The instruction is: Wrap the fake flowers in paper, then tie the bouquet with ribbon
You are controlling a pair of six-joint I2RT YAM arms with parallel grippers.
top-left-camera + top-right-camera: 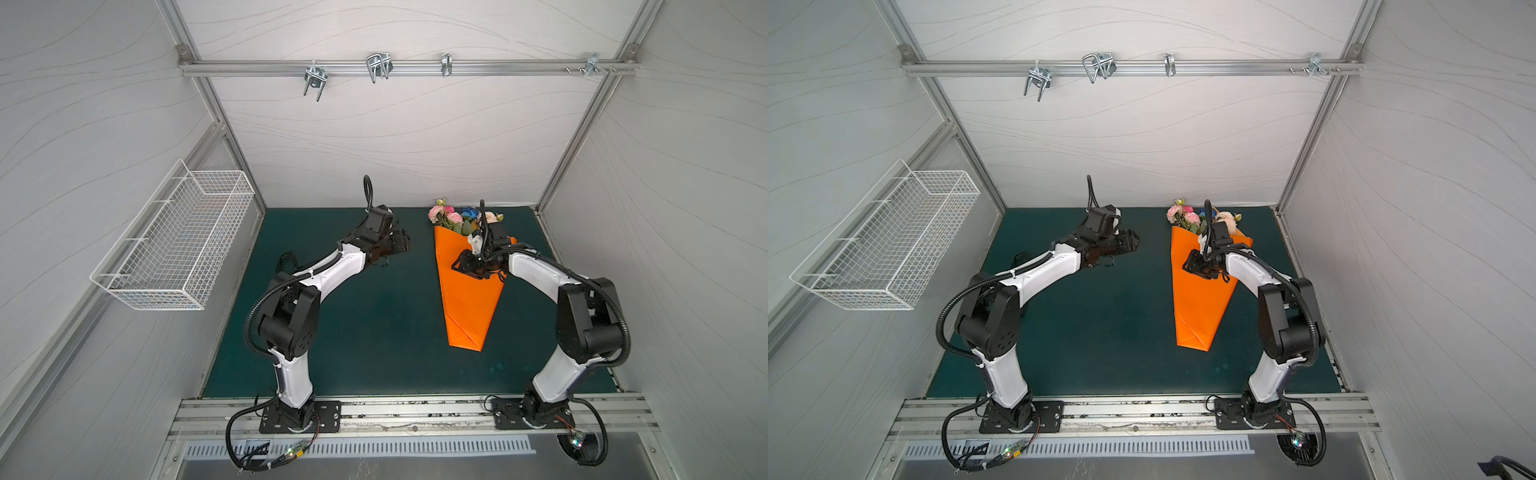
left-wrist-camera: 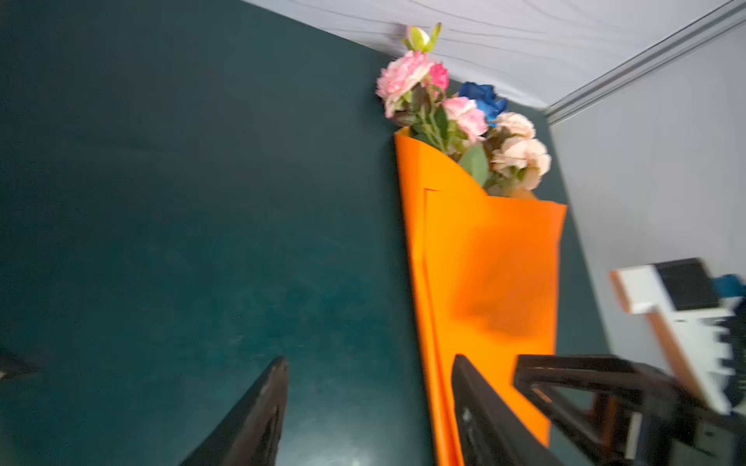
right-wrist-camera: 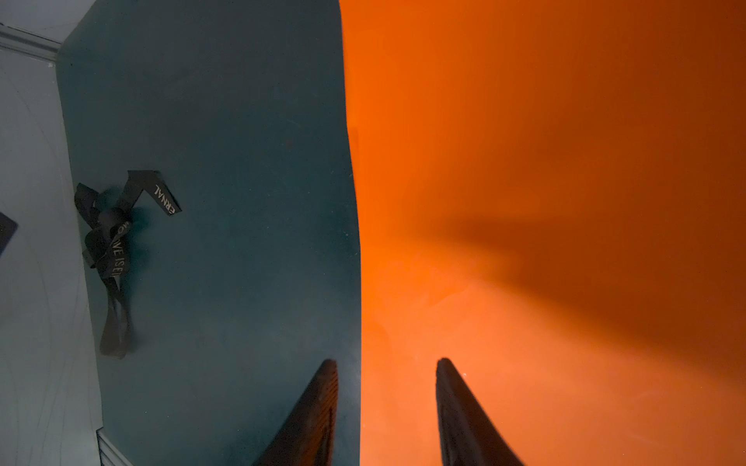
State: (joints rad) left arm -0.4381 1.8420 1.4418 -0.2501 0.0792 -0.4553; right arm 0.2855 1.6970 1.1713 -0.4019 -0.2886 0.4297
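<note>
The bouquet of fake flowers (image 1: pixel 455 217) (image 1: pixel 1187 216) lies at the back right of the green mat (image 1: pixel 374 324), its stems hidden inside a folded orange paper cone (image 1: pixel 467 307) (image 2: pixel 484 262). Pink, blue and peach blossoms (image 2: pixel 464 113) stick out of the cone's wide end. My right gripper (image 1: pixel 459 266) (image 3: pixel 386 363) hovers open over the cone, its fingers astride the paper's left edge. To the left of the cone, my left gripper (image 1: pixel 404 242) (image 2: pixel 369 363) is open above bare mat with nothing between its fingers. A black printed ribbon (image 3: pixel 113 242) lies crumpled near the left wall.
In both top views the ribbon (image 1: pixel 286 259) is mostly hidden behind the left arm. A white wire basket (image 1: pixel 174 241) hangs on the left wall. Metal hooks (image 1: pixel 378 66) hang from the rail on the back wall. Walls close in the mat on three sides.
</note>
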